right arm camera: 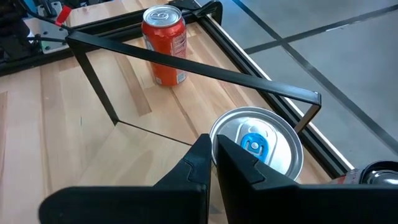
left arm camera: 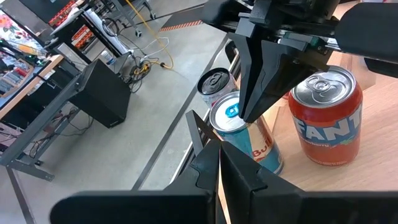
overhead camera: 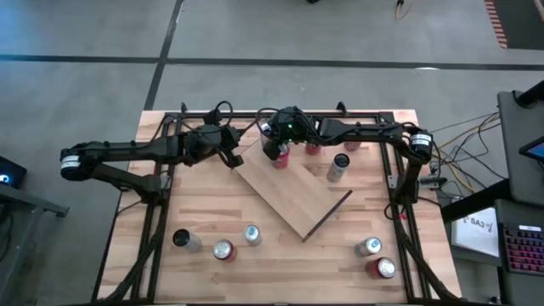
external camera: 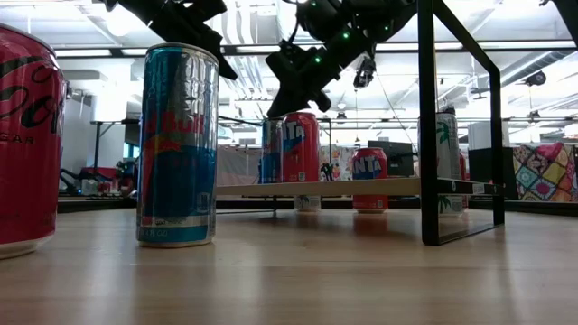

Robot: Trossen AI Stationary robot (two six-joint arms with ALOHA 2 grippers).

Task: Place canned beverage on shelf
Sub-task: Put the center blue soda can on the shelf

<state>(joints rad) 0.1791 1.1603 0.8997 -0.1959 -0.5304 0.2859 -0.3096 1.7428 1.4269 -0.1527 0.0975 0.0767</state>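
Both arms reach over the far half of the worktop (overhead camera: 280, 255). The shelf (overhead camera: 289, 195), a light-wood board with a dark rim on some edges, lies skewed near the middle, one corner pointing at the two end effectors. The low view shows it raised slightly above the worktop surface.

The right end effector (overhead camera: 274, 151) hangs over the far corner of the shelf with its fingers together, gripping nothing. Directly beneath its tips stands a blue canned beverage (right arm camera: 256, 144), upright, its long axis vertical, its pull-tab lid facing up. In the left wrist view the closed tips point down at that lid and look to be touching or nearly touching it; contact cannot be settled. Whether this can stands on the shelf's corner or just off it is also unclear.

The left end effector (overhead camera: 231, 157) waits just beside the same corner, fingers likewise together and empty.

An orange Fanta can (left arm camera: 326, 118) stands upright near the blue one, and a grey-topped can (left arm camera: 214, 84) stands just behind it. More cans wait along the near edge of the worktop, among them a blue one (external camera: 177, 144) and a red one (external camera: 27, 144).

Judgement: the right arm is the nearer to the blue can, which lies straight below it, so a grasp would first require the fingers to part.
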